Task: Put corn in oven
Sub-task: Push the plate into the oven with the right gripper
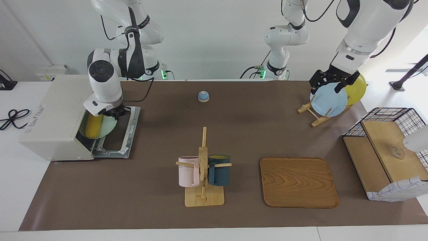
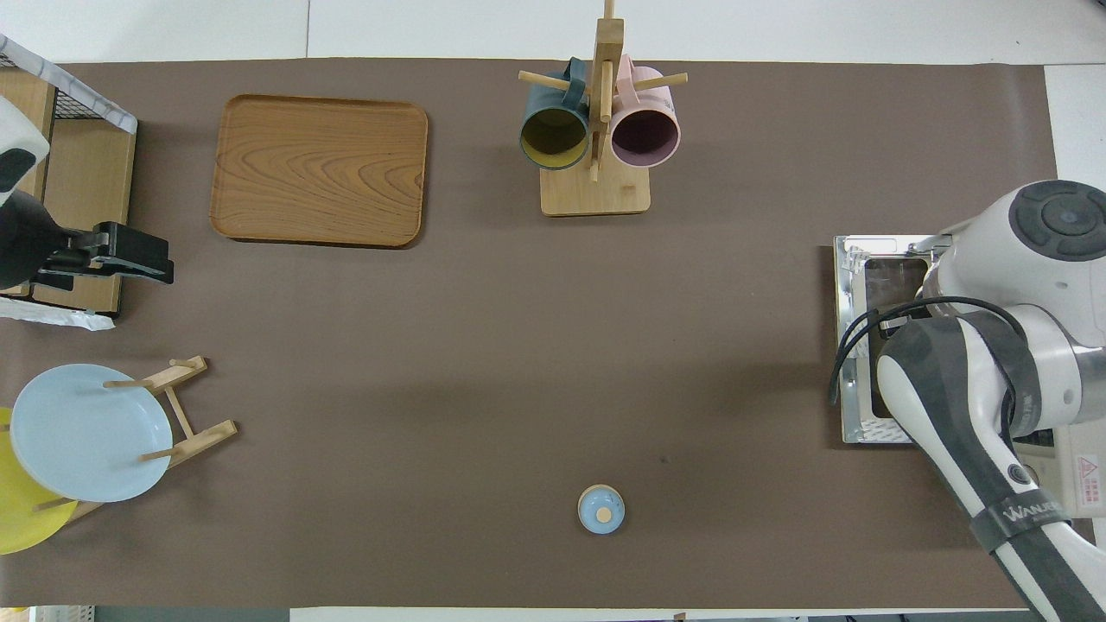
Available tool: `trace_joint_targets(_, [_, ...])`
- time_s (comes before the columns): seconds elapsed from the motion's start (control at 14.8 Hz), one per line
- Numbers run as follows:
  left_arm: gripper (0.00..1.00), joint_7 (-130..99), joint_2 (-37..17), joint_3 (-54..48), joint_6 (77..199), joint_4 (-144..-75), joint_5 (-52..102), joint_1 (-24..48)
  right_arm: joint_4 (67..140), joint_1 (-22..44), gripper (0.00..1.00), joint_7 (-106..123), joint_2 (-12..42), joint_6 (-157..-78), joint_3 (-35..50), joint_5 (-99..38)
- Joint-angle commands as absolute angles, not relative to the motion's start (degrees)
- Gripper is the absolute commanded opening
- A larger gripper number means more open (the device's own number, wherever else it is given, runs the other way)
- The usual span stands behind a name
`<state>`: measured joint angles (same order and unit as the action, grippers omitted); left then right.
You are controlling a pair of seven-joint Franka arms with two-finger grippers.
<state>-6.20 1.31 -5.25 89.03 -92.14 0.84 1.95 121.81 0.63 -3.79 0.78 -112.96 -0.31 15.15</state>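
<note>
Right gripper (image 1: 115,113) is hovering at off-white toaster oven (image 1: 55,115) w/ door down; can't tell its jaws. Bright yellow ribbed corn cob (image 1: 92,126) is lying on pale green plate (image 1: 107,125) at oven mouth. Risk: plate tipping off rack, corn rolling out. Left gripper (image 1: 329,82) is waiting near blue plate (image 1: 329,100).

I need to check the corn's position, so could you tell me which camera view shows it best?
The facing view: the corn lies on a pale green plate at the oven's open mouth, below the right gripper. In the overhead view, the right arm hides it completely.
</note>
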Motion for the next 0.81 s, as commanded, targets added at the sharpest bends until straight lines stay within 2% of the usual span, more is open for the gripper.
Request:
trace_joint_targets(0.0, [1.00, -5.80, 1.85, -5.89, 88.07, -92.02, 1.67, 0.97, 126.30, -0.79, 0.00, -2.37, -2.11, -116.71, 0.35, 16.52])
trace_joint_targets(0.34, [1.00, -5.80, 1.85, -5.89, 88.07, -92.11, 1.58, 0.97, 127.96, -4.57, 0.00, 2.37, -2.11, -121.28, 0.35, 16.70])
trace_joint_targets(0.75, [1.00, -5.80, 1.85, -5.80, 88.07, -92.11, 1.58, 0.97, 129.20, -5.62, 0.00, 2.46, -2.46, -121.55, 0.44, 15.91])
